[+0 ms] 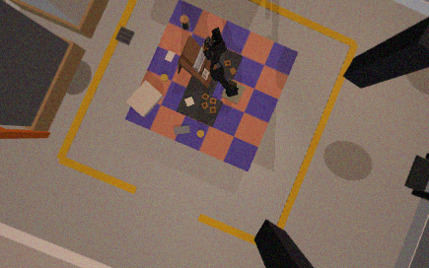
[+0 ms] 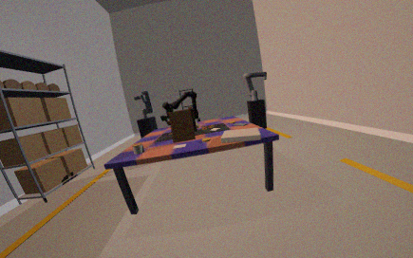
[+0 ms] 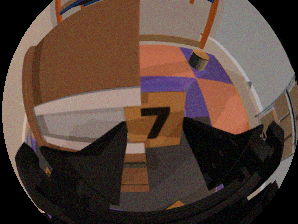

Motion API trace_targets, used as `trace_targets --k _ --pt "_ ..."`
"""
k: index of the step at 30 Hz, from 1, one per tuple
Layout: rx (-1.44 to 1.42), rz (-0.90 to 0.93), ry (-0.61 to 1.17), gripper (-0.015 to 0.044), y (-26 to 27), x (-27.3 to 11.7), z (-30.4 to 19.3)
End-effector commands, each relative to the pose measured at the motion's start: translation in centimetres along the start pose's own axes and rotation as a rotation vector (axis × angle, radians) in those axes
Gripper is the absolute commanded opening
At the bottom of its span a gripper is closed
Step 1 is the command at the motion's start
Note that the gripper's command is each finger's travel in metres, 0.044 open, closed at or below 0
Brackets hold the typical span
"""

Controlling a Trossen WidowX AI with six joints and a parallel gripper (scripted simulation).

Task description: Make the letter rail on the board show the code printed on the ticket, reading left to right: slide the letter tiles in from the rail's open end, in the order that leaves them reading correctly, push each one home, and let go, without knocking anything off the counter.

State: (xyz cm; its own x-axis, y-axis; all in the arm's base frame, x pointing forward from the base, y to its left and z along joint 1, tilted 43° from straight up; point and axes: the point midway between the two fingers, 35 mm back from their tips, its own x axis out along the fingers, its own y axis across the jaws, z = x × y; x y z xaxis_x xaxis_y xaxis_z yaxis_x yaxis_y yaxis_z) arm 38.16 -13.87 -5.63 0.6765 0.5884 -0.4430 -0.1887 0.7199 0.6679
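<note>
My gripper (image 3: 154, 123) (image 1: 207, 48) is shut on an orange-brown tile (image 3: 172, 102) with a black 7, held upright, its face to the wrist camera. The brown board (image 3: 90, 60) (image 1: 190, 47) (image 2: 182, 125) stands at the left in the wrist view. Its pale rail strip (image 3: 75, 100) reaches the tile's left edge; whether the tile is inside the rail cannot be told. Loose tiles (image 1: 213, 109) (image 1: 228, 63) lie on the dark mat (image 1: 198, 116). A small white card (image 1: 205, 74) stands by the board's lower end; its print is unreadable. No rail code is readable.
A cup (image 3: 199, 61) (image 1: 184, 20) (image 2: 139, 149) stands near the counter corner beyond the board. A pale box (image 1: 144, 99) (image 2: 240, 137) lies at the edge. Yellow discs (image 1: 164, 77) (image 1: 200, 133), a grey block (image 1: 181, 130) and white cards (image 1: 170, 56) (image 1: 189, 101) lie around.
</note>
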Motion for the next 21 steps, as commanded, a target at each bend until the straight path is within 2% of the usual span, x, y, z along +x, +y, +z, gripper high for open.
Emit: trace_targets --k 1,21 --pt "0.006 -0.002 0.005 0.0000 0.24 0.09 -0.16" --pt "0.007 -0.002 0.005 0.0000 1.24 0.11 -0.15"
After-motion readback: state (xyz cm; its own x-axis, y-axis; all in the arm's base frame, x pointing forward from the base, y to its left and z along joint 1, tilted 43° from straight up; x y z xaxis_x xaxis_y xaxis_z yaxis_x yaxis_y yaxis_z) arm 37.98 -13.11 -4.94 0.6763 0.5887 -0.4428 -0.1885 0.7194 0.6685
